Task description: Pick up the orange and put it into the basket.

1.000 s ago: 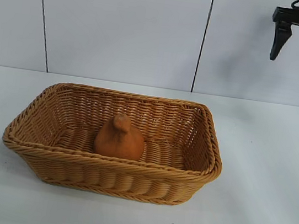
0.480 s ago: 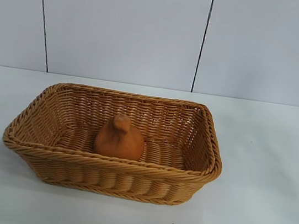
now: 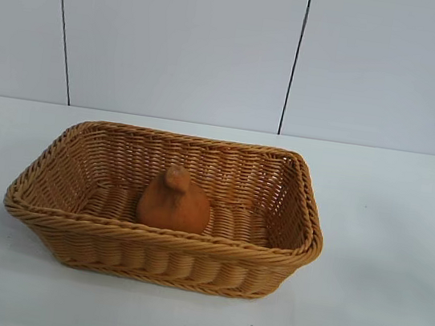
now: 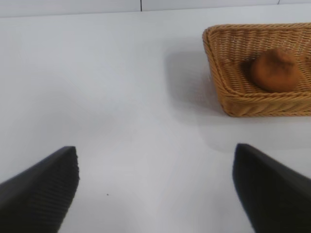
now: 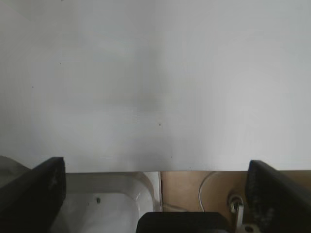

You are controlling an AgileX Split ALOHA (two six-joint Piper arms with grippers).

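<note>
Now that the right arm has left the upper right of the exterior frame, where its dark claw hung a second ago and was slipping past the right edge half a second ago, nothing of either arm shows in that view. What remains is the orange (image 3: 174,201), sitting upright with its knob on top on the woven floor of the basket (image 3: 154,238), roughly at the middle and a little toward the front wall. The basket stands on the white desk (image 3: 385,235), slightly left of the frame's centre.

From its wrist view, the left claw (image 4: 155,187) hangs over bare desk with its two dark fingers spread wide and nothing between them; basket and orange lie well apart from it, in the upper right of that frame. In the right wrist view the right claw (image 5: 155,194) is likewise released and empty, fingers far apart, looking down at plain desk and past its edge to some fittings below.

Judging by this, the placing is done: the fruit rests inside, untouched, and the withdrawal of the right arm reads as the closing move, with no further handling needed.
</note>
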